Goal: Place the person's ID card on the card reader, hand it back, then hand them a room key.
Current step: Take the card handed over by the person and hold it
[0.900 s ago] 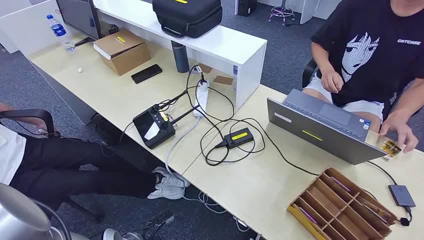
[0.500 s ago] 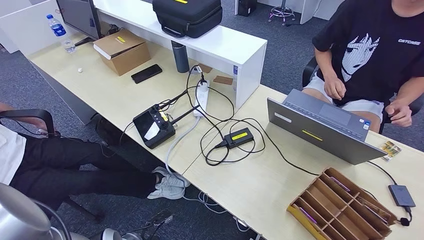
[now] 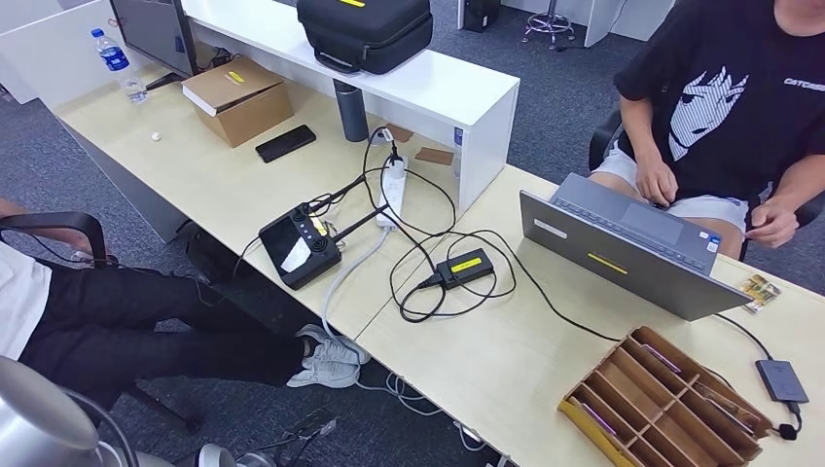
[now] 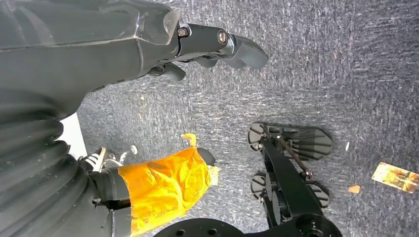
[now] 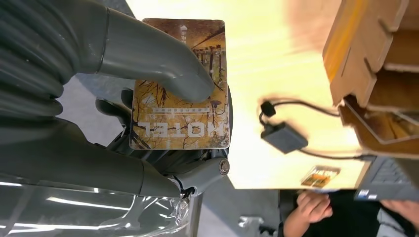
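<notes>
The right hand [image 5: 163, 118] clenches a brown room key card [image 5: 180, 86] printed "HOTEL" under its thumb, near the pale wooden surface [image 3: 506, 360]; the left hand [image 4: 212, 47] hangs released above the floor. On the far right, the person's hand [image 3: 773, 222] has drawn back from the small yellow ID card [image 3: 760, 289], which now lies alone beside the grey laptop [image 3: 623, 255], so I judge the key handover comes next.

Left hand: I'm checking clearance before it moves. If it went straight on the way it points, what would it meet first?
Probably the carpet. The left hand hangs open, pointing at bare floor; depth is unclear.
</notes>
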Controlling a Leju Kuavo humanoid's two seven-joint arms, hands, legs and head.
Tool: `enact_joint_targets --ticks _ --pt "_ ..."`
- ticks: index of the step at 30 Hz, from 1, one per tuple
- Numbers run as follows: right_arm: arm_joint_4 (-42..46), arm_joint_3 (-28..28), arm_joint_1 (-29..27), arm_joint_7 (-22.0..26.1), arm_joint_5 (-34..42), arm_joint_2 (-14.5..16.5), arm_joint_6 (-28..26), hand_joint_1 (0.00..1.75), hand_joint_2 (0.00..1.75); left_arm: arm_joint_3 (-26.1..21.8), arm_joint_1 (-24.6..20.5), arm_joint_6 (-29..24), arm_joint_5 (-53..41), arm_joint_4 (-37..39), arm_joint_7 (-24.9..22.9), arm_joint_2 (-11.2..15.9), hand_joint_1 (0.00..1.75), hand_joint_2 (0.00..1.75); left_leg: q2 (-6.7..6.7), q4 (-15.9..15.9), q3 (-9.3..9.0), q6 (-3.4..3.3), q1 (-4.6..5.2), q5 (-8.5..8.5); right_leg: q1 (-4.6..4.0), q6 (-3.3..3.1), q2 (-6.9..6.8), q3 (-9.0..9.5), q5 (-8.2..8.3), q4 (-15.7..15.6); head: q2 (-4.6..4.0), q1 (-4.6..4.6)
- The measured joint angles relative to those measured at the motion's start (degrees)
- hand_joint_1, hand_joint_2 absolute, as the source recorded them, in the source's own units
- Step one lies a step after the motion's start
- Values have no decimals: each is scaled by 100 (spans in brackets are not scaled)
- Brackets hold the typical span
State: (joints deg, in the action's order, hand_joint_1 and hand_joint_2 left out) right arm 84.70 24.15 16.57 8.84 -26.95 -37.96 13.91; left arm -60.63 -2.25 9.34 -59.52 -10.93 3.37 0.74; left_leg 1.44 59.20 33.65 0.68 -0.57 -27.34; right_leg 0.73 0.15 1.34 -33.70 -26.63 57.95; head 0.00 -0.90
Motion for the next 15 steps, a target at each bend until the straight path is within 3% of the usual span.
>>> enact_joint_targets --ticks 15 --pt "-328 1194 799 446 735 -306 623 175 175 0 0 68 -166 0 80 48 0 175 4 0 0 0 0 0 0 0 -2 0 0 0 0 0"
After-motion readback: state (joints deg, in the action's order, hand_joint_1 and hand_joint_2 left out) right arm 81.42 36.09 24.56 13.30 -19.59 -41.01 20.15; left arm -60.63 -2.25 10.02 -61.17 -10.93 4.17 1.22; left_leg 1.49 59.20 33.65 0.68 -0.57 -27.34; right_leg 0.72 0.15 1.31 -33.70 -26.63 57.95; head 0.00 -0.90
